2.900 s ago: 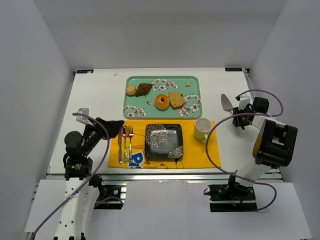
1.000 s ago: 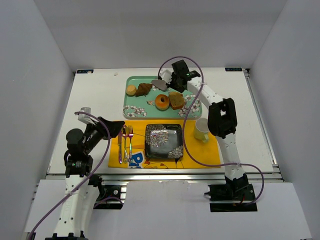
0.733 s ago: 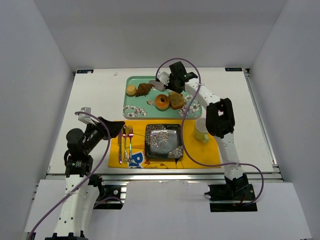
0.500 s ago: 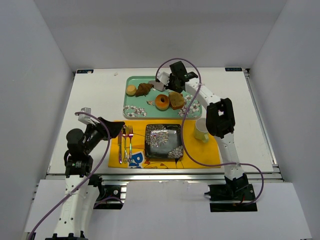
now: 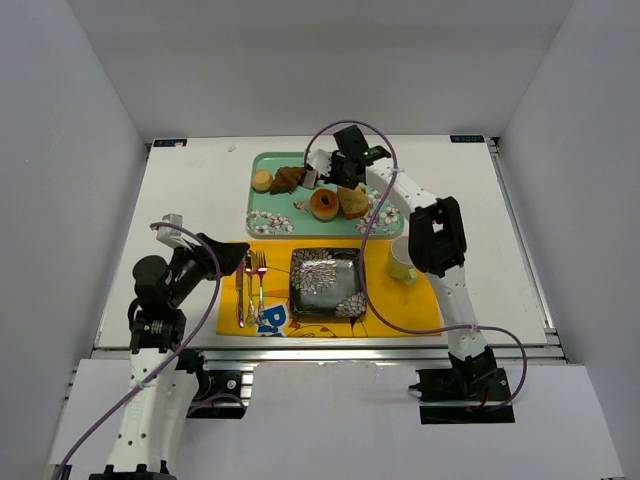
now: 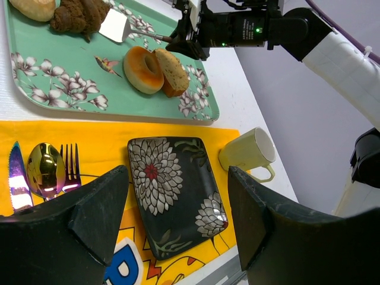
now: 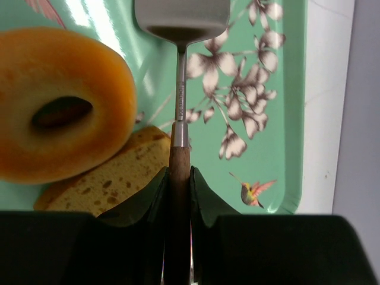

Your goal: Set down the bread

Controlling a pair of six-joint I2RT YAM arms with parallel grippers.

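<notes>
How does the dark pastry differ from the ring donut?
The pastry is dark brown and lumpy with no hole; the donut is golden, smooth, ringed. The pastry sits by the spatula blade; the donut touches the bread slice. Both lie on the green tray.

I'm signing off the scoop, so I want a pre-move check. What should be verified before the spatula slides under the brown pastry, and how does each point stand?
1. Right gripper shut on the spatula handle: ok.
2. Blade next to the bread, aimed at it: ok.
3. Blade touching the tray floor: cannot tell.
4. Donut and bread slice apart from the bread: ok.
5. Black plate bare for the drop: ok.
6. Left gripper open, away from the tray: ok.
</notes>
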